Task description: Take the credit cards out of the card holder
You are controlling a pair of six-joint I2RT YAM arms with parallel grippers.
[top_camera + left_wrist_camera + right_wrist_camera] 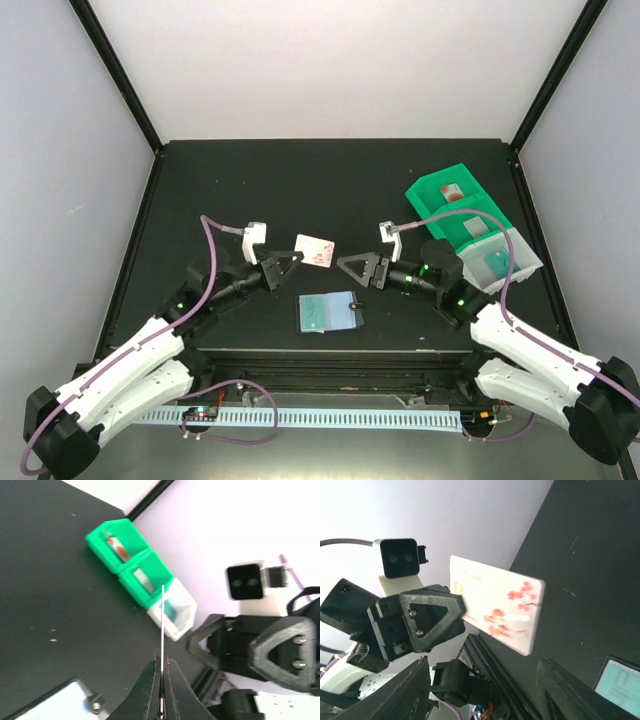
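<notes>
Credit cards: one out, one to go, by my reading. Left pincer (292, 264) is clenched on the white card with red blossom print (314, 250), pinching one edge and holding it up clear of the table (200, 190). Right pincer (352, 268) is released, jaws apart, nothing between them, facing that card from just to its right. Card holder (344, 309) lies open on the table, near centre, nearer than both pincers. Teal card (317, 313) sits on its left half, apparently still in its slot. Left to do: put the blossom card down, then draw the teal one out. Green and clear bins (460, 215) stand far right.
</notes>
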